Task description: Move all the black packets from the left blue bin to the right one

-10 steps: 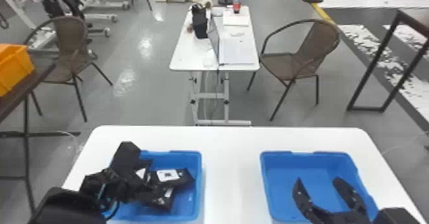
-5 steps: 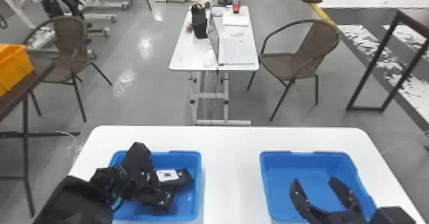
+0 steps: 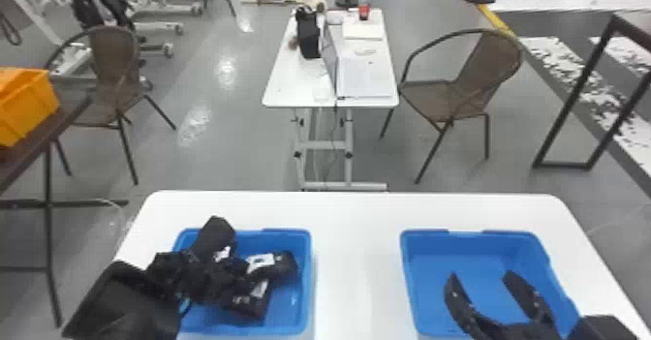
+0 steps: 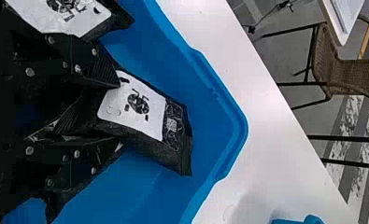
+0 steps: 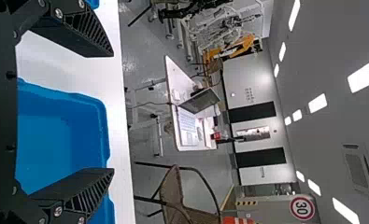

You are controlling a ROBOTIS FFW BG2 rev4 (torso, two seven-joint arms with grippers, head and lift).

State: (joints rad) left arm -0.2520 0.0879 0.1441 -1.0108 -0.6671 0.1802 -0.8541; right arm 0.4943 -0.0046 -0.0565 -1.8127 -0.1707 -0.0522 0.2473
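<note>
In the head view my left gripper (image 3: pixel 230 272) is low in the left blue bin (image 3: pixel 304 285), among several black packets. A white-labelled packet (image 3: pixel 286 266) points toward the bin's right side. The left wrist view has my left gripper (image 4: pixel 119 113) closing on a black packet (image 4: pixel 145 109), its far end sticking out beyond the fingers. Another packet (image 4: pixel 70 14) lies beside it. My right gripper (image 3: pixel 480 278) stands open over the right blue bin (image 3: pixel 465 239), where no packet is visible. The right wrist view shows my right gripper (image 5: pixel 113 112) with nothing between its fingers.
Both bins stand on a white table (image 3: pixel 358 266) with a gap between them. Beyond it are a smaller table (image 3: pixel 290 87) with a laptop and two brown chairs (image 3: pixel 455 97). An orange crate (image 3: pixel 29 101) is on a dark table at the far left.
My left gripper has shifted a little to the right within the left bin, and its fingers are closing in around the packet. The right gripper has barely moved.
</note>
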